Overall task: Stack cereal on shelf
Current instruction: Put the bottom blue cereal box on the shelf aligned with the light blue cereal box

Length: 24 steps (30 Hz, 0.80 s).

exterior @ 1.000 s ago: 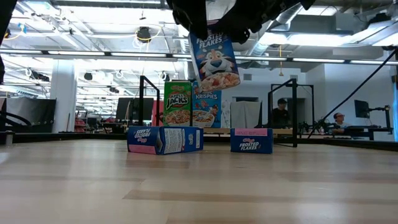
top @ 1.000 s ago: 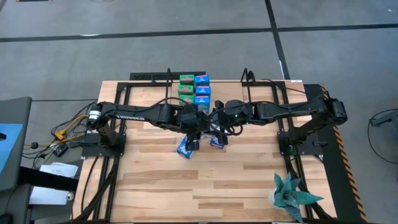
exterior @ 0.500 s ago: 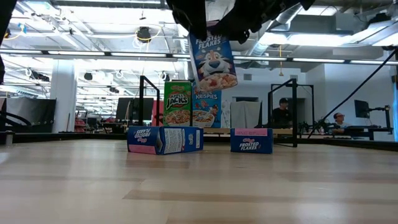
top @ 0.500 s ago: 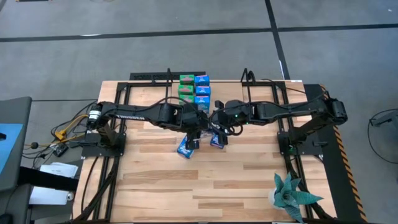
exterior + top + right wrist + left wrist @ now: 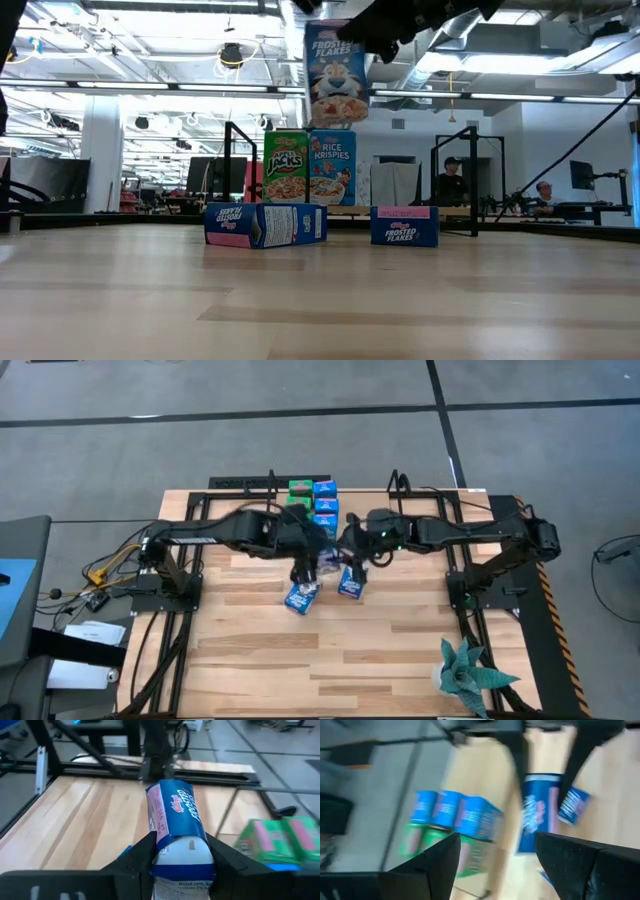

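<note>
A dark blue Frosted Flakes cereal box (image 5: pixel 335 70) hangs above the table's middle, with my right gripper (image 5: pixel 180 870) shut on it. My left gripper (image 5: pixel 497 840) stands open just left of it and higher (image 5: pixel 303 563), with nothing between its fingers. The shelf (image 5: pixel 360 498) is at the table's far edge. Green (image 5: pixel 286 168) and light blue (image 5: pixel 332 168) cereal boxes stand upright on it. Two dark blue boxes (image 5: pixel 265 224) (image 5: pixel 404 225) lie on the tabletop below the arms. My right gripper pinches the box's near end (image 5: pixel 180 852) between its two fingers (image 5: pixel 142 857), one on each side. It comes from the table's right. In the low view the box hangs upright, picture front toward the near edge, well clear of the table.
A potted plant (image 5: pixel 470 675) stands at the near right corner. Black arm mounts (image 5: pixel 165 585) (image 5: pixel 490 585) rise at the left and right edges. Bare tabletop lies toward the near edge (image 5: pixel 330 660). People sit in the room beyond the far edge (image 5: pixel 452 180).
My left gripper has let go of the hanging box and gone up and toward the left, out of the low view. The box, now held by my right gripper alone, has risen a little and swung from tilted to upright.
</note>
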### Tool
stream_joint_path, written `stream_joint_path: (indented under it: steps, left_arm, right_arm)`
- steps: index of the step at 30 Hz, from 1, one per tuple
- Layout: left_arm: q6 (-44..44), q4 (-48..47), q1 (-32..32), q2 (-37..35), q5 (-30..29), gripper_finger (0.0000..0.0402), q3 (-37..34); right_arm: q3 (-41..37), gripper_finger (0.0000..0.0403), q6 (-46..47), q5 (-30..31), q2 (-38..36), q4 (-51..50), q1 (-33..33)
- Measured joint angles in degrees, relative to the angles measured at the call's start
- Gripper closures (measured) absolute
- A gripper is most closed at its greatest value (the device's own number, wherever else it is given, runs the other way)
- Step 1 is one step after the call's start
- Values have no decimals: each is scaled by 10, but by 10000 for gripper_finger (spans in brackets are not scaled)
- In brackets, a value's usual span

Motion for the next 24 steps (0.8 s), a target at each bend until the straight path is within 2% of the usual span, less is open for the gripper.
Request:
stream_joint_path:
  steps: [4, 7, 12, 17, 20, 24]
  left_arm:
    - [-8, -22, 0, -2, -60, 157, 87]
    - [4, -13, 0, -10, -67, 157, 132]
    - [53, 33, 5, -60, -79, 157, 122]
    - [82, 49, 33, -104, -51, 157, 111]
    - [89, 48, 58, -119, -22, 157, 111]
    - [109, 48, 86, -125, 11, 157, 110]
  right_arm:
    - [0, 251, 2, -19, -44, 1, -53]
    - [-1, 252, -3, -53, -85, 12, -106]
    - [-5, 242, -10, -71, -117, 16, -216]
    - [-5, 242, -35, -148, -88, 45, -321]
    - [-5, 245, -28, -200, -48, 71, -369]
    - [-5, 247, -1, -239, 13, 104, -420]
